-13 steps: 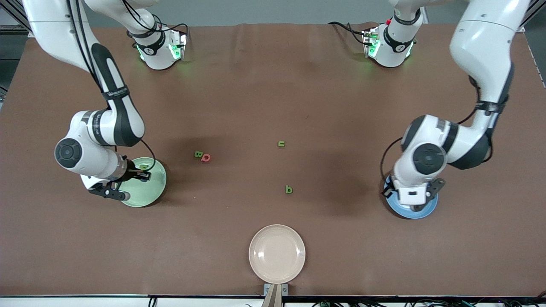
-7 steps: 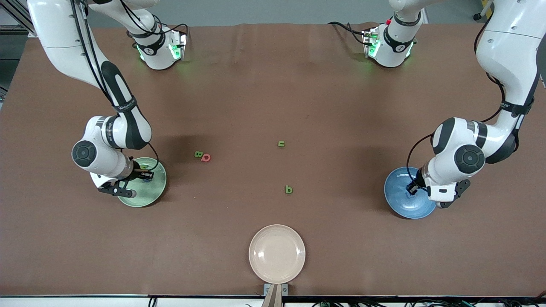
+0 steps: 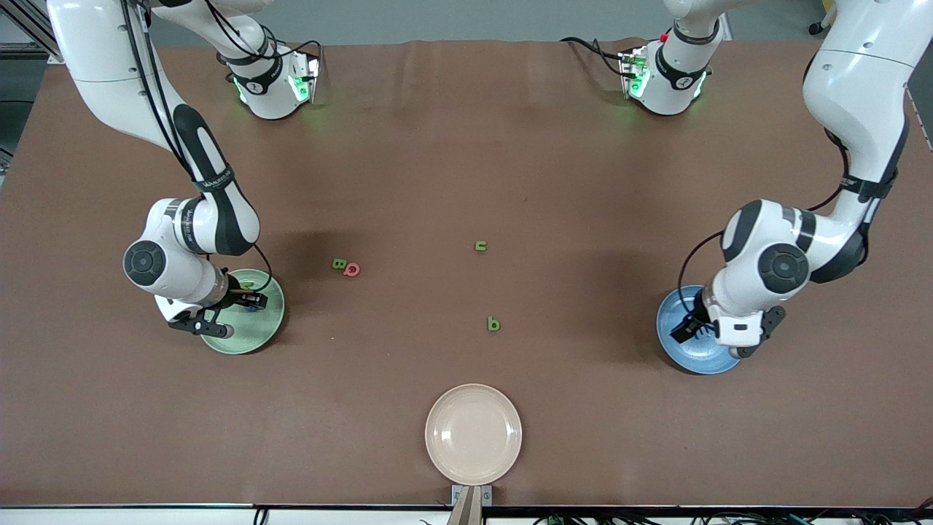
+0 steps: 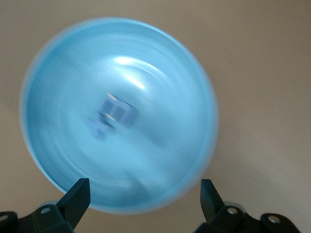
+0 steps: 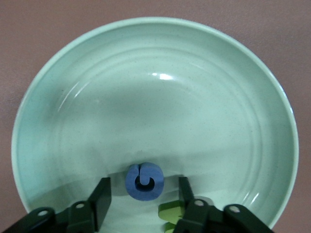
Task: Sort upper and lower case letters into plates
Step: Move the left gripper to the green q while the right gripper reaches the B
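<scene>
The right gripper (image 5: 142, 204) hangs low over the pale green plate (image 3: 266, 332), its two black fingers (image 5: 99, 200) spread apart with a blue G (image 5: 144, 181) lying flat on the plate between them, not pinched; just beside one finger a green letter (image 5: 170, 212) also lies in the plate, too hidden to read. This plate sits toward the right arm's end of the table, about midway between the robots' edge and the camera's edge. The left gripper (image 4: 143, 199) hangs over the blue plate (image 3: 678, 343), fingers (image 4: 75, 200) spread wide and holding nothing; in the left wrist view a blurred blue shape (image 4: 115, 112) lies near the plate's middle, but which letters it is cannot be told. The blue plate sits toward the left arm's end of the table, level with the green one. On the bare brown table (image 3: 466, 146) between the plates lie four loose letters: a green B (image 3: 338, 263) touching a red Q (image 3: 352, 270), closer to the green plate; a small green n (image 3: 480, 246) near the table's centre; and a small green b (image 3: 493, 324) nearer the camera's edge than the n. A cream-beige plate (image 3: 473, 434) rests at the middle of the camera's edge.
</scene>
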Motion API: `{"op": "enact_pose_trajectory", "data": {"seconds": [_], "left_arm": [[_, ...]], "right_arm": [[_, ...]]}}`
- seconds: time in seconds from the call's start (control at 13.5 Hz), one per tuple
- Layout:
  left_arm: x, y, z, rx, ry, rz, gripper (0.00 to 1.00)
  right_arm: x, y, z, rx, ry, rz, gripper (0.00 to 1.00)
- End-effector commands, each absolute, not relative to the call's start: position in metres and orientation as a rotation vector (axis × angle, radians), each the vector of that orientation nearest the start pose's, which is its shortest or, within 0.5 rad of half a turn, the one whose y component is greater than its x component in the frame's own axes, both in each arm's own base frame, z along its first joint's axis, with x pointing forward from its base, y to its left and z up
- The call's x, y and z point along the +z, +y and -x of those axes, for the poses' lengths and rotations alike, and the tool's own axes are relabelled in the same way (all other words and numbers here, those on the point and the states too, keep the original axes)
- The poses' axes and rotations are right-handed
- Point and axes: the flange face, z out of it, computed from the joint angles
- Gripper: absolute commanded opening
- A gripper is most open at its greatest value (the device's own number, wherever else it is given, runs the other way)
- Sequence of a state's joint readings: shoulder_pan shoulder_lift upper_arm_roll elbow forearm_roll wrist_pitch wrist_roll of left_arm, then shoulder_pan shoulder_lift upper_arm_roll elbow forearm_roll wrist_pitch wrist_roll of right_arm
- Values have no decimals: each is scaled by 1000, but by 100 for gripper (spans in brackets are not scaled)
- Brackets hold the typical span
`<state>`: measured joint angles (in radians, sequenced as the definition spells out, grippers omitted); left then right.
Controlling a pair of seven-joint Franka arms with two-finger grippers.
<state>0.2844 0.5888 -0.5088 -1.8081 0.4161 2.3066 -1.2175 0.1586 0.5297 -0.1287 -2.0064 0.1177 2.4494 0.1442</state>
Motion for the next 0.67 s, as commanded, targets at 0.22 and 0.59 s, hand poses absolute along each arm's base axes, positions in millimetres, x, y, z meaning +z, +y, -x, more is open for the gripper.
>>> {"op": "enact_pose_trajectory", "data": {"seconds": [0.22, 0.59], "left_arm": [[261, -305, -648, -93, -1348, 2932, 99], [236, -417, -619, -181, -967, 3059, 93]], "right_arm": [[276, 71, -597, 244, 368, 3090, 100], [275, 194, -570, 203, 559, 3085, 100]]}}
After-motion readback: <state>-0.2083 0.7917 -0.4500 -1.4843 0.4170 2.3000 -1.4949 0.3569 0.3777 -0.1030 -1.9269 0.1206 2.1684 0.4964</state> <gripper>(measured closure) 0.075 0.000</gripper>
